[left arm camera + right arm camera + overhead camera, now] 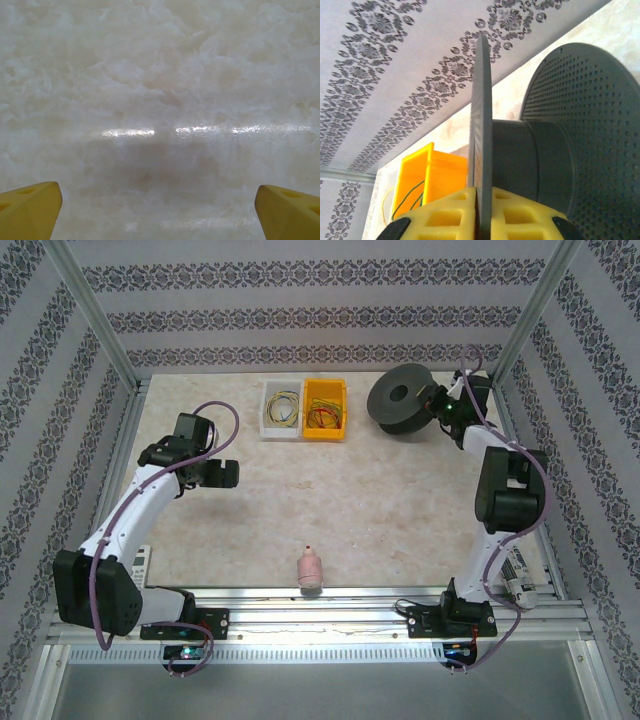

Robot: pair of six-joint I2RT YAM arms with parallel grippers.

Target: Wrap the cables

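At the table's far edge stood two bins side by side, one white bin (pixel 281 435) and one yellow bin (pixel 325 436), each holding a loose tangle of the thin cables (pixel 287 408). One black spool (pixel 398 400) sat just right of the bins, and one pink bottle (pixel 311 567) lay near the front edge. Of the two claws, the right claw (pixel 481 197) pinched the spool's thin rim between its pads, with the cables off to its left. The left claw (pixel 160 212) hung spread wide over bare table, well apart from the cables.
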